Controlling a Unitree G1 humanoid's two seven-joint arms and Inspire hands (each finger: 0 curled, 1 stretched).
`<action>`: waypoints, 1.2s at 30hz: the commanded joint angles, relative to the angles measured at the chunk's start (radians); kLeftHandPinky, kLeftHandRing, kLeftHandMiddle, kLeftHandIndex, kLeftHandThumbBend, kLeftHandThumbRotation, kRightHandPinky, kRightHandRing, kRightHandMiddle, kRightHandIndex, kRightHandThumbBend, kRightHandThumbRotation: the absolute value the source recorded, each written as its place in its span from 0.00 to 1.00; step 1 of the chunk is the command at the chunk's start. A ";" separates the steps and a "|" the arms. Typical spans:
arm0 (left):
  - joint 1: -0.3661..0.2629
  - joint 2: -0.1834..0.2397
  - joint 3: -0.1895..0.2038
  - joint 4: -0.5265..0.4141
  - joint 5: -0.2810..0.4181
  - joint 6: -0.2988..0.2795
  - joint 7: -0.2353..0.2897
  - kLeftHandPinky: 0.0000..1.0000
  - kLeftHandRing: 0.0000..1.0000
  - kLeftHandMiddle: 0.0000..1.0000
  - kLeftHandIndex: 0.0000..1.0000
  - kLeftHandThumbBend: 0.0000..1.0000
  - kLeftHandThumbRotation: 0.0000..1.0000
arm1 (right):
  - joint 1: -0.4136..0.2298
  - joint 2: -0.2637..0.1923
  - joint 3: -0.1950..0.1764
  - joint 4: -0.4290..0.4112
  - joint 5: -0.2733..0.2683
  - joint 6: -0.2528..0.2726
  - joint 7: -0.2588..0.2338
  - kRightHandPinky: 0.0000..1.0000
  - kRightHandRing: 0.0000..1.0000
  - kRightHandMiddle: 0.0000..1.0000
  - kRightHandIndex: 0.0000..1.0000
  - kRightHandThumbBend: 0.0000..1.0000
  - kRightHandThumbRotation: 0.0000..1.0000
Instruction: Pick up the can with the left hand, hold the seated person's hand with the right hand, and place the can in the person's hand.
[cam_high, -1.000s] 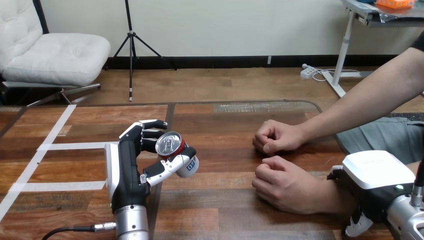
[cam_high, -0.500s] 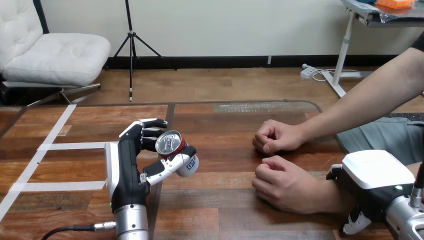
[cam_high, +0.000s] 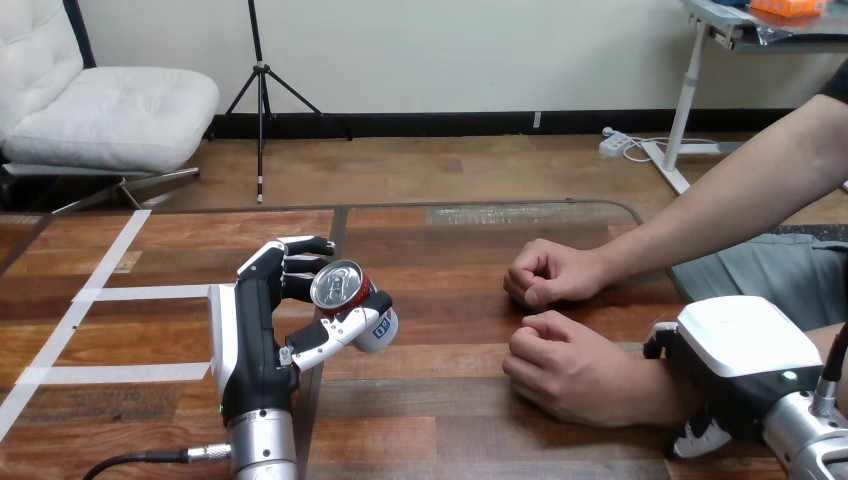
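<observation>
Over the left half of the wooden surface (cam_high: 440, 420), the robot's left hand (cam_high: 250, 335) holds the can (cam_high: 352, 300) between thumb and fingertips: fingers (cam_high: 296, 252) curled over its far side, thumb (cam_high: 330, 338) pressed across the near side, so the body sits between them, clear of the palm. Can is tilted, its top turned up and toward the robot, base pointing right toward the person. Whether the base clears the wood I cannot tell. Judgement on handling: a thin metal drinks can, probably light, smooth and somewhat slippery, with a wall that would dent under a hard squeeze; the mid-body hold seen now looks like the right place, rim and base being stiffer but harder to wrap. Tilt means contents, if any and if opened, could spill; not visible whether it is opened. To the right, well apart from the can, the person's nearer hand (cam_high: 560, 370) rests as a loose fist, the person's farther hand (cam_high: 548, 272) likewise just beyond it. Right hand (cam_high: 745, 350) lies over the wrist of the nearer fist, white back shell up; whether it grips that wrist I cannot tell. The fist would need to open before it can receive the can.
</observation>
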 joint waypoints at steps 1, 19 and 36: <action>-0.032 0.008 0.013 -0.066 0.007 -0.021 0.001 0.50 0.44 0.46 0.55 0.72 0.00 | -0.069 0.001 0.014 0.040 0.021 -0.017 -0.052 0.63 0.71 0.73 0.71 0.87 0.00; -0.023 0.006 0.021 -0.081 0.003 -0.014 -0.007 0.50 0.44 0.46 0.55 0.71 0.00 | -0.089 0.020 0.026 0.152 0.087 -0.103 -0.249 0.40 0.50 0.56 0.61 0.90 0.00; -0.023 0.004 0.033 -0.080 0.006 -0.015 -0.015 0.50 0.44 0.46 0.55 0.72 0.00 | -0.103 0.014 0.040 0.228 0.150 -0.172 -0.366 0.13 0.22 0.33 0.47 0.88 0.00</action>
